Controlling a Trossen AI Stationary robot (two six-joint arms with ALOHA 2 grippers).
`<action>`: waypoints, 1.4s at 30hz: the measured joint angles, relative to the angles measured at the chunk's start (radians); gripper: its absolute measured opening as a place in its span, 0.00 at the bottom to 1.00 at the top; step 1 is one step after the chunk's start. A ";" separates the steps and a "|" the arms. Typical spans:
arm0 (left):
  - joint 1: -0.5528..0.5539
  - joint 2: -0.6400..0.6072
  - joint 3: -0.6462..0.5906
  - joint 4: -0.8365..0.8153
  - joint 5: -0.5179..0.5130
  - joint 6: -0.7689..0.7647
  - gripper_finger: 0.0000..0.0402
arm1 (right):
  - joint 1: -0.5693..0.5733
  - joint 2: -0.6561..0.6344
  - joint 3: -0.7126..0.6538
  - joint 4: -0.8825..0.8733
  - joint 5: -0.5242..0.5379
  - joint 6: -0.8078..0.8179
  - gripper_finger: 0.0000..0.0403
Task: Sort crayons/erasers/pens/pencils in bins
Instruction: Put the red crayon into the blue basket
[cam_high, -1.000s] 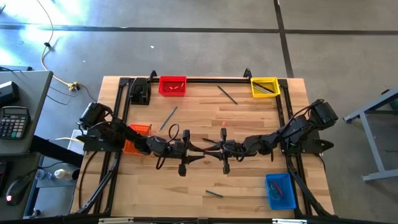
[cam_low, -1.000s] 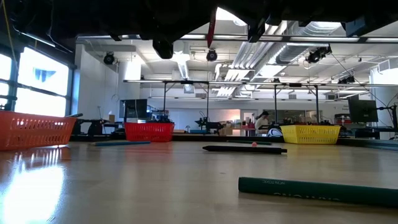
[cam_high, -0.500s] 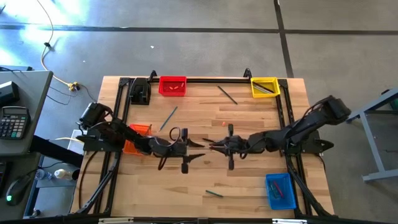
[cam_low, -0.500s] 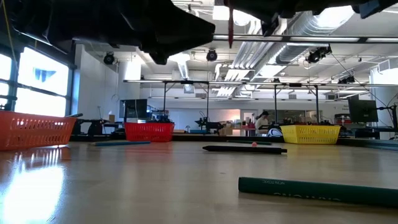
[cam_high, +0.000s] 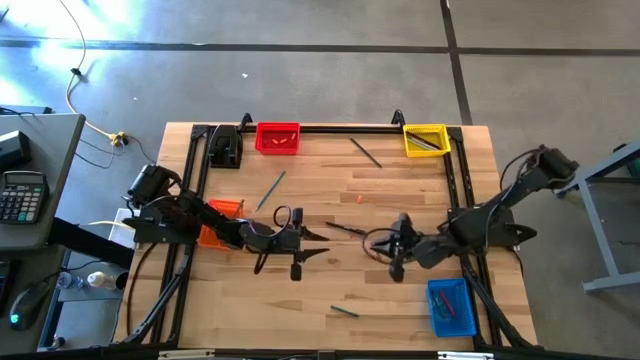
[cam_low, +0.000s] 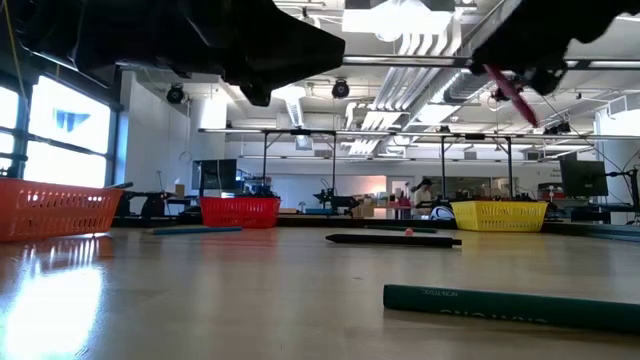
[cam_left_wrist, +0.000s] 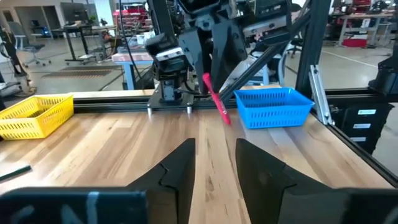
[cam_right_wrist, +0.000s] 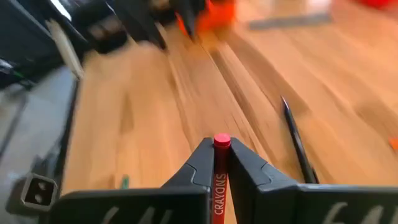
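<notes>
The short red wax crayon sits pinched between the right gripper fingers, above the table just right of its middle. Gripped near one end, it could swing or slip before reaching the blue plastic bin at 4 o'clock. The left gripper, empty, stands spread near the middle.

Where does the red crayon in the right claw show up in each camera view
High view: hidden under the right claw, right of the table's middle.
Low view: red crayon hangs tilted at upper right, above the yellow bin.
Left wrist view: crayon at centre, in the far claw, beside the blue bin.
Right wrist view: crayon pinched between the fingers, bottom centre.
Shared landmark: the black pen lying mid-table.
</notes>
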 joint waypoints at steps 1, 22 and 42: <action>0.000 0.000 0.000 0.000 0.000 0.000 0.25 | 0.014 0.000 0.020 -0.063 0.006 0.048 0.02; 0.000 0.000 0.000 -0.030 0.019 -0.002 0.22 | 0.323 0.271 0.448 -1.019 -0.314 0.882 0.02; -0.001 0.000 0.000 -0.057 0.019 -0.021 0.22 | 0.477 0.420 0.372 -0.885 -0.572 1.060 0.02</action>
